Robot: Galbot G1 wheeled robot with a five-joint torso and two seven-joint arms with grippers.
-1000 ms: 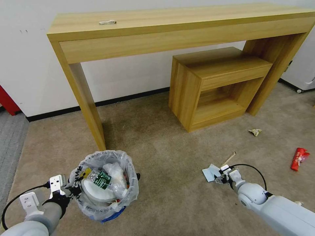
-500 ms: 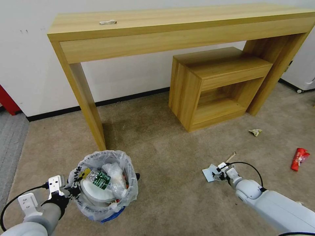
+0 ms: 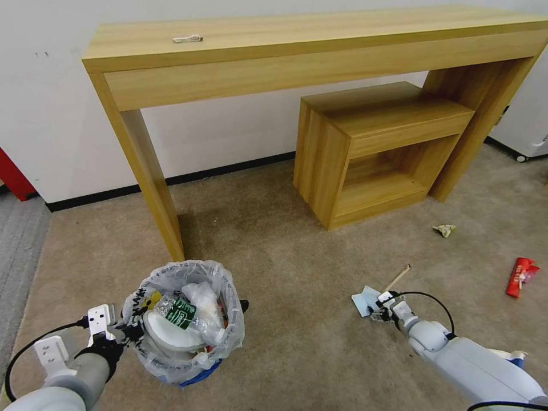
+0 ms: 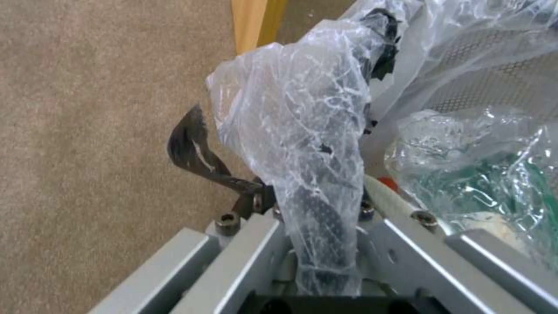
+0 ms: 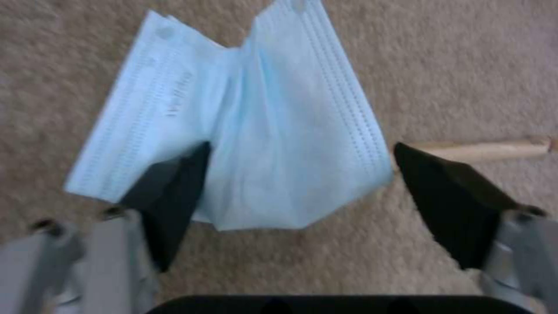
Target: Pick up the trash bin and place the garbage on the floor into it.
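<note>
The blue mask (image 5: 244,126) is lying flat on the carpet (image 5: 465,65), straddled by the wide-open right gripper (image 5: 296,192). Light and floppy, probably best pinched mid-pleat. The bin (image 3: 185,319) rim is clamped by the left gripper (image 3: 123,331).

I see long wooden surface (image 3: 319,40) against white wall (image 3: 51,114), small white cord-like item (image 3: 187,39) lying on its top near left end. Lower wooden cabinet (image 3: 371,148) with open shelf sits under its right half, up against right leg. Black baseboard (image 3: 222,168) runs along wall. Red object (image 3: 11,174) at far left edge, grey ribbed carpet (image 3: 20,240) beside it. White appliance (image 3: 528,131) on wheels at far right.
</note>
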